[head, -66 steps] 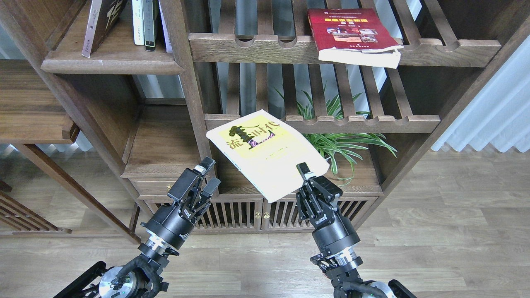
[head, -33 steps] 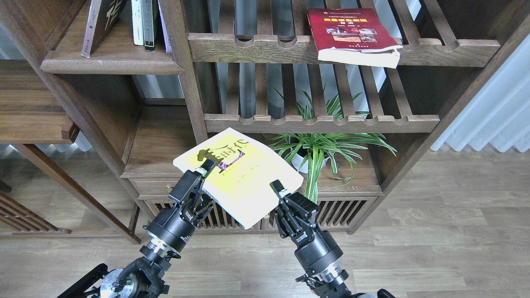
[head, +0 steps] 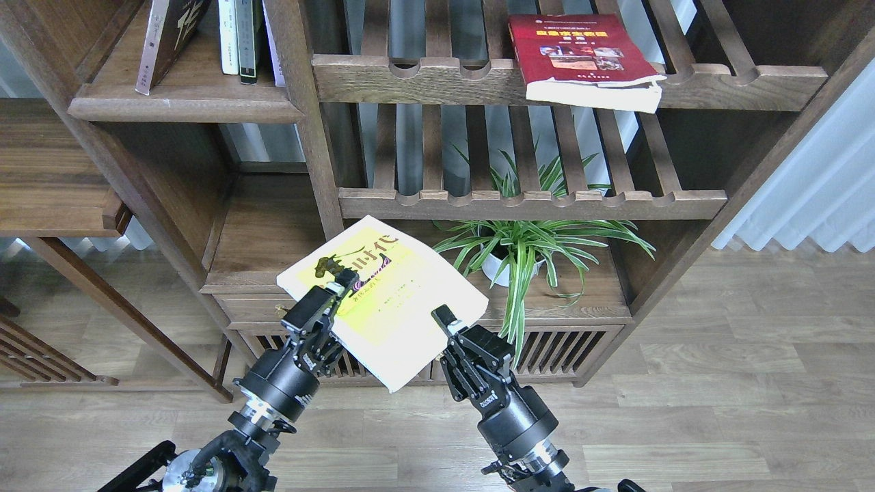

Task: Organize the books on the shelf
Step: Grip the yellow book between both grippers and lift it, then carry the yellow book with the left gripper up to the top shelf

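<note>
While the yellow-green and white book (head: 386, 301) hangs tilted in the air in front of the low cabinet, both arms have hold of it: the right gripper (head: 448, 321) pinches its near right corner, and the left gripper (head: 338, 283) is closed over its left edge, one finger lying across the cover. The red book (head: 581, 58) lies flat on the upper slatted rack (head: 424, 75), its corner jutting past the front rail. Up at the top left, the dark maroon book (head: 167, 37) leans on the solid shelf (head: 184, 102) beside thin upright volumes (head: 239, 37). A spider plant (head: 526, 246) sits under the lower rack.
</note>
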`<state>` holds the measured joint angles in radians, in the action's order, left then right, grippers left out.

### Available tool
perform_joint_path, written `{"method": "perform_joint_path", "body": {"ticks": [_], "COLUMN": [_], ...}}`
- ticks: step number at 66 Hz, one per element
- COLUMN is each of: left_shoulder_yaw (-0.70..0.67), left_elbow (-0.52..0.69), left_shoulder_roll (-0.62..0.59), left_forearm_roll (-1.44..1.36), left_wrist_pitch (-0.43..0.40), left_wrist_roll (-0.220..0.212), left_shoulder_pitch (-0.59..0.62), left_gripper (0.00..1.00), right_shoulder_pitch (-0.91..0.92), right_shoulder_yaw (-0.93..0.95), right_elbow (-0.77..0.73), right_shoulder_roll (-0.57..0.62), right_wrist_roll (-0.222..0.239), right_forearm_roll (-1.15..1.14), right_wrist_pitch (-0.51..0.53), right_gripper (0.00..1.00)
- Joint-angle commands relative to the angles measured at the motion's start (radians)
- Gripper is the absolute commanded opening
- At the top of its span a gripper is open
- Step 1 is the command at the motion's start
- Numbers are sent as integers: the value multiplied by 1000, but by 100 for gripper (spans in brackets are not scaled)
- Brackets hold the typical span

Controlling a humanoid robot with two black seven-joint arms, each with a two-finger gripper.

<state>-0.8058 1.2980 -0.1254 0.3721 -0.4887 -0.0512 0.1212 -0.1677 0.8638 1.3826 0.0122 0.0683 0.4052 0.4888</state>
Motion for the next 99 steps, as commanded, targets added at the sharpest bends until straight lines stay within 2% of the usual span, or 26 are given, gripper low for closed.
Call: {"method": "perform_joint_path", "body": {"ticks": [1, 21, 23, 25, 26, 31, 35, 40, 55, 71, 99], "left_shoulder_yaw": [13, 10, 10, 10, 10, 10, 10, 8, 8, -1, -151], "left_elbow": [0, 0, 0, 0, 0, 0, 0, -2, 6, 79, 84], "left_shoulder_roll": [-22, -46, -48, -48, -48, -52, -56, -56, -66, -321, -496], "left_forearm_roll": [1, 4, 4, 4, 4, 4, 4, 4, 4, -12, -70], "left_wrist_pitch": [0, 0, 0, 0, 0, 0, 0, 0, 0, 0, 0], "left_wrist_roll": [1, 4, 4, 4, 4, 4, 4, 2, -4, -12, -15], "left_shoulder_pitch": [0, -2, -2, -2, -2, -2, -2, 1, 5, 9, 90], "left_gripper": [7, 7, 7, 7, 7, 7, 7, 8, 7, 7, 8], "right_shoulder_pitch": [-3, -3, 0, 2, 4, 5, 5, 2, -3, -10, -12], "right_shoulder_yaw": [1, 4, 14, 15, 17, 21, 27, 38, 58, 138, 124], "right_elbow": [-2, -2, -2, -2, -2, 1, 1, 1, -1, -13, -48], "right_shoulder_roll": [-3, -12, -12, -12, -12, -12, -12, -12, -12, -12, -12], "right_wrist_roll": [-1, -2, -1, -1, -1, 1, 1, 1, 1, -1, -1], "right_forearm_roll": [1, 1, 0, -2, -2, -9, -20, -37, -58, -66, -115], "right_wrist_pitch": [0, 0, 0, 0, 0, 0, 0, 0, 0, 0, 0], "right_gripper": [6, 14, 26, 31, 36, 52, 59, 64, 69, 76, 79]}}
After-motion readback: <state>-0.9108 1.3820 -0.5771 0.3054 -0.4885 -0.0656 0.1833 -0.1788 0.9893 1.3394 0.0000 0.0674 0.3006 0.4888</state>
